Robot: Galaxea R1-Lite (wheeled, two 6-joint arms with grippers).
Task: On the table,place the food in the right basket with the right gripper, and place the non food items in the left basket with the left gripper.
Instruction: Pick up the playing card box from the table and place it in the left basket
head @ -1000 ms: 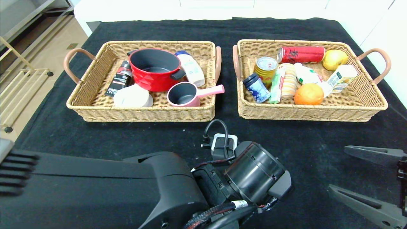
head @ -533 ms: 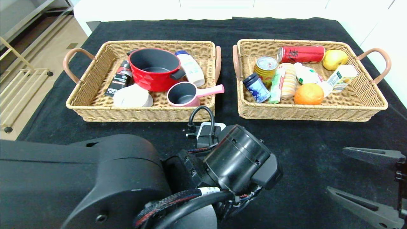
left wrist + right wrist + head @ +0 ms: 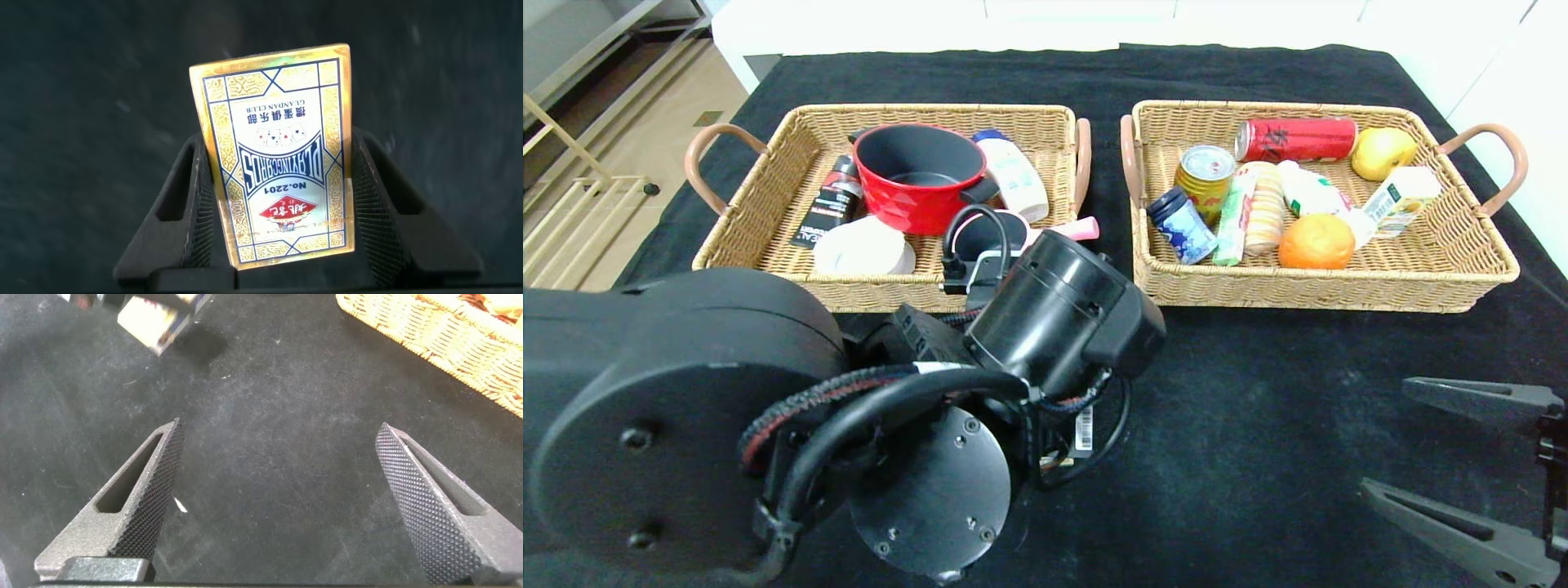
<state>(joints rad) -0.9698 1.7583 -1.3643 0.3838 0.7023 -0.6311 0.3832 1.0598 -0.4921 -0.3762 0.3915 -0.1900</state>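
Black cloth covers the surface (image 3: 1258, 408), which carries two wicker baskets side by side. Taking the left basket (image 3: 882, 286) as landmark: the right basket (image 3: 1323, 286) sits just beside it, a narrow strip of cloth between their inner handles. The left arm's bulky wrist stands in front of the left basket's near wall, hiding part of it. Inside the left basket are the red pot (image 3: 917, 178) toward the back, a pink saucepan (image 3: 1062, 229) at the near corner next to the right basket, partly hidden by the wrist, and a white bowl (image 3: 864, 249) at the near side. The right basket holds the gold can (image 3: 1205, 170), the biscuits (image 3: 1264, 212) and the blue-lidded jar (image 3: 1181, 224).

The left hand (image 3: 278, 212) is closed on the card box (image 3: 282, 155), its two fingers pressing the long edges. The right hand (image 3: 282, 498) hovers over bare cloth, well in front of the right basket, fingers spread wide and holding nothing.
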